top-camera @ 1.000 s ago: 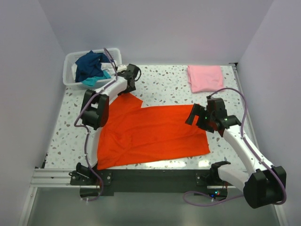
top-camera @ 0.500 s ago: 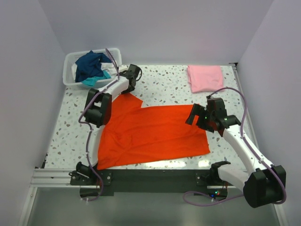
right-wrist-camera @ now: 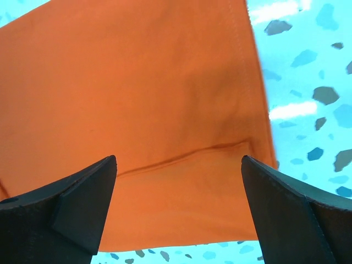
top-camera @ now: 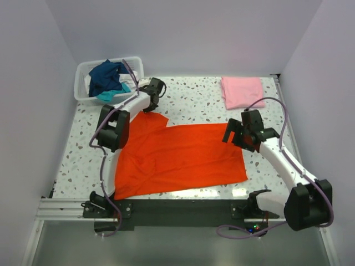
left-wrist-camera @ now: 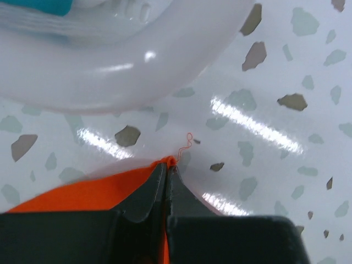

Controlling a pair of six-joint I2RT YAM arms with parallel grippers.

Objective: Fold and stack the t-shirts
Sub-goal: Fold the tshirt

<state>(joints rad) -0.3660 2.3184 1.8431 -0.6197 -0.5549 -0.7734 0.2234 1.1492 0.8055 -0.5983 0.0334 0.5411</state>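
Left fingers [left-wrist-camera: 144,193] newly tight on orange-red t-shirt [top-camera: 177,155] corner; long axis left-right.

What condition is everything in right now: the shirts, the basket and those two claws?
orange-red t-shirt: partly folded, far-left corner pinched.
pink t-shirt: folded, lying far right.
basket: holding crumpled shirts.
left gripper: shut on the orange-red t-shirt's corner.
right gripper: open, above that shirt's right edge.
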